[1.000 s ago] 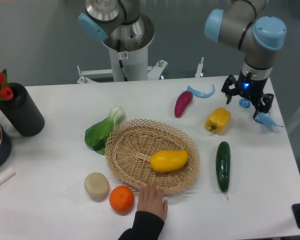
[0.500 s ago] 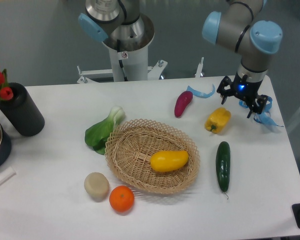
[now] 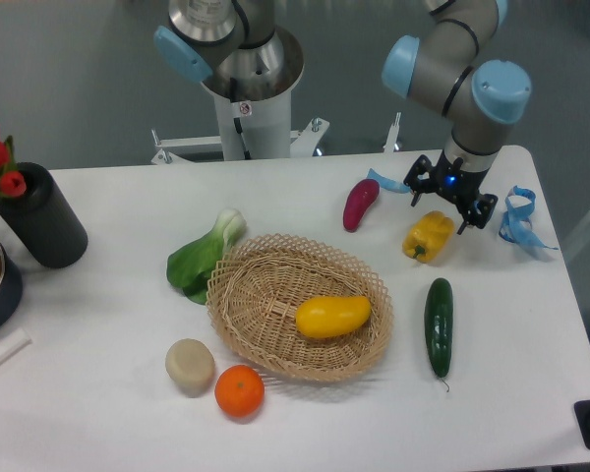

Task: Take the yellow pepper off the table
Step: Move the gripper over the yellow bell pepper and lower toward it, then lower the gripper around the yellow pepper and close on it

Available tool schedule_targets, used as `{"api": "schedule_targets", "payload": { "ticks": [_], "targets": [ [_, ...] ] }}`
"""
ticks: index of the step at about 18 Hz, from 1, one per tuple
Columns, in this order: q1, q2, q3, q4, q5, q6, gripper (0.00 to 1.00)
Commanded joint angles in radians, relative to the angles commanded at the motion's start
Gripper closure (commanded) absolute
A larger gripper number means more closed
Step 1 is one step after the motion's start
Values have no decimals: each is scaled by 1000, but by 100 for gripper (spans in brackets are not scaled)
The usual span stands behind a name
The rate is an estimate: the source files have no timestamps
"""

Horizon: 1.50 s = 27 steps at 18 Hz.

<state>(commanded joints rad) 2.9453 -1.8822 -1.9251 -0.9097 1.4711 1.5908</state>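
The yellow pepper (image 3: pixel 428 236) is small, blocky and glossy yellow-orange. It lies on the white table (image 3: pixel 98 393) to the right of the basket and above the dark green cucumber (image 3: pixel 438 313). My gripper (image 3: pixel 449 200) hangs just above the pepper's upper right side, its dark fingers spread open and empty. It does not touch the pepper.
A wicker basket (image 3: pixel 275 270) holds a smooth oblong yellow fruit (image 3: pixel 332 316). A purple vegetable (image 3: pixel 360 204) and blue ribbons (image 3: pixel 516 218) lie near the pepper. Bok choy (image 3: pixel 202 256), an orange (image 3: pixel 240 390), a beige round item (image 3: pixel 190 365) and a black cylinder (image 3: pixel 41 228) are to the left.
My gripper has moved left from over the blue ribbon at the table's right edge to just above the pepper. The hand at the front edge has gone from view.
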Motion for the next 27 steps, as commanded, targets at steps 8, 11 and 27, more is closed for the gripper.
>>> {"api": "schedule_targets", "payload": {
  "ticks": [8,11,27],
  "targets": [
    [-8,-35,-2,29,2,-14,0],
    [-18,-57,-9,40,2,-15,0],
    [-18,-43,40,45,0,-20,68]
  ]
}}
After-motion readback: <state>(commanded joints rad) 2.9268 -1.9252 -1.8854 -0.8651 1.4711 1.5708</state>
